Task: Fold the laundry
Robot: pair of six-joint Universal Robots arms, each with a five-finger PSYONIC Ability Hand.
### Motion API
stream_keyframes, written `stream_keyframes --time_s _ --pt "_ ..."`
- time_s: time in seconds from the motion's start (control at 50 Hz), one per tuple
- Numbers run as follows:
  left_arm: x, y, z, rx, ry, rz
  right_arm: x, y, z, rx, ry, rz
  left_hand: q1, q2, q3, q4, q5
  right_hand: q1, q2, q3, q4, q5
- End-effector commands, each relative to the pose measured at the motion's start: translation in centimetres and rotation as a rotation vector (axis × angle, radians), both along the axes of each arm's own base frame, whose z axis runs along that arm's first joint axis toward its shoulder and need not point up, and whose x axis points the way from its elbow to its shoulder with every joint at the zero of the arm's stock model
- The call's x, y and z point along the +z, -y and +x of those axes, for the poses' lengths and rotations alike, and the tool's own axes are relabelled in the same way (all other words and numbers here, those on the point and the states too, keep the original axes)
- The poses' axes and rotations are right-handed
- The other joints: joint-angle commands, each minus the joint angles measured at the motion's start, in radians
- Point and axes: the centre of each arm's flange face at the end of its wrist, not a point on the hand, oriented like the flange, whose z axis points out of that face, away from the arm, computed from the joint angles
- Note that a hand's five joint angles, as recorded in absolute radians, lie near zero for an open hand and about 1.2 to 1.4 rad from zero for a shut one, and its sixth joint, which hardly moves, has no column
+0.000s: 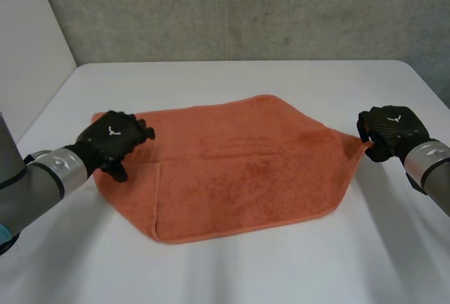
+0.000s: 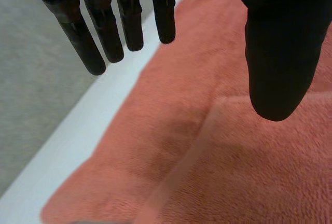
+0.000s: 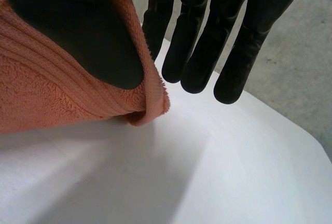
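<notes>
— What's lying nearest us on the table (image 1: 232,269)?

— Bare white top first. Then the near hem of the towel (image 1: 239,170) is curving across it. The towel is orange, and it's lying spread out in the middle of the table, between the two arms.

— Is it lying in one layer?

— Not all of it. Toward its left end a layer edge (image 1: 159,198) is running from the near hem away from us, so cloth is lying on cloth there.

— What's the left hand (image 1: 112,138) doing?

— It's sitting over the towel's left corner. From its wrist you can see its fingers (image 2: 122,32) hanging straight, well off from the thumb (image 2: 275,68). So it's wide and gripping nothing, with the towel lying under the palm. It isn't touching the cloth.

— And the right hand (image 1: 390,131)?

— That one is holding the towel's right corner. It's nipping the cloth between its thumb (image 3: 88,42) and its straight fingers (image 3: 199,53). The corner is being drawn out to a point and is riding just clear of the table.

— And farther off?

— The towel's far edge is rising to a blunt peak, bare table is stretching beyond it, and the grey wall (image 1: 246,8) is standing behind.
</notes>
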Motion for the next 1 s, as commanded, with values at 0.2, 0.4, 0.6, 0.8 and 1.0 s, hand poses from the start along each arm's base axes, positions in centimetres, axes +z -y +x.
stream_keyframes --time_s 0.2,0.4,0.6,0.8,1.0 --pt "-2.4 1.1 -1.9 -0.11 0.13 0.16 -0.9 -0.3 0.1 0.01 -0.011 0.024 0.222 0.188 0.189 0.188 0.182 0.417 0.219 0.213 0.203 0.232" --pt "-3.3 1.3 -2.6 -0.132 0.141 0.193 -0.9 -0.3 0.2 0.012 -0.013 0.027 0.204 0.17 0.172 0.17 0.164 0.417 0.219 0.213 0.203 0.232" --pt "-3.7 1.7 -2.3 -0.101 0.214 0.2 -1.1 -0.3 0.1 0.01 -0.014 0.031 0.21 0.176 0.177 0.176 0.17 0.417 0.219 0.213 0.203 0.232" --pt "-3.8 2.0 -2.2 -0.101 0.256 0.185 -1.1 -0.3 0.1 0.013 -0.013 0.032 0.316 0.282 0.283 0.282 0.276 0.417 0.219 0.213 0.203 0.232" --pt "-3.7 1.9 -2.2 -0.087 0.268 0.178 -1.1 -0.3 0.1 0.012 -0.014 0.032 0.747 0.713 0.714 0.713 0.707 0.417 0.219 0.213 0.203 0.232"
